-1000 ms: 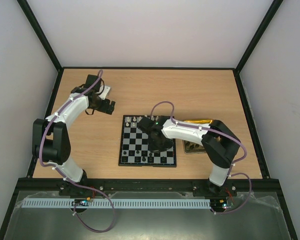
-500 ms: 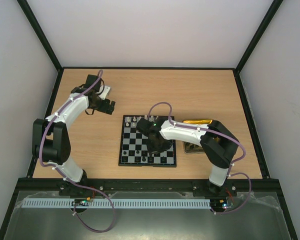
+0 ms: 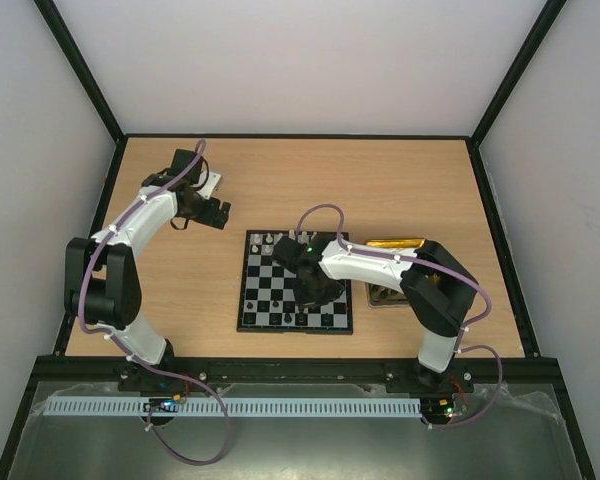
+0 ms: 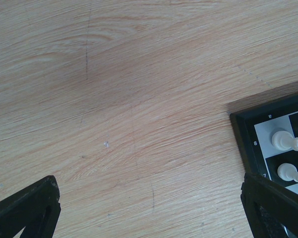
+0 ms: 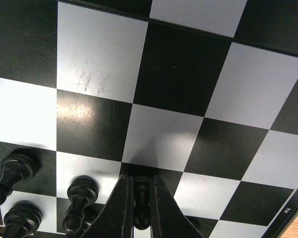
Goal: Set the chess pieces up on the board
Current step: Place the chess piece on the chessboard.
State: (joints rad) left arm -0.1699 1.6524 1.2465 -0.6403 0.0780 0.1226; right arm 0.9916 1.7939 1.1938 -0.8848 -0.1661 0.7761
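Note:
The chessboard [image 3: 280, 285] lies mid-table, with white pieces [image 3: 270, 240] along its far row and black pieces [image 3: 292, 319] along its near rows. My right gripper [image 5: 140, 184] is shut on a black chess piece [image 5: 141, 201], held just over the board's near rows beside other black pieces [image 5: 82, 194]. In the top view the right gripper [image 3: 318, 290] hangs over the board's right half. My left gripper [image 3: 218, 214] hovers open and empty over bare wood left of the board's far corner [image 4: 246, 124]; two white pieces [image 4: 282, 140] show there.
A shiny gold tray [image 3: 392, 268] lies right of the board, mostly under my right arm. A small white object [image 3: 210, 183] sits at the far left beneath my left arm. Black frame rails edge the wooden table [image 3: 380, 180].
My right gripper moved slightly left and nearer over the board a second ago, then held still. The left arm has not moved.

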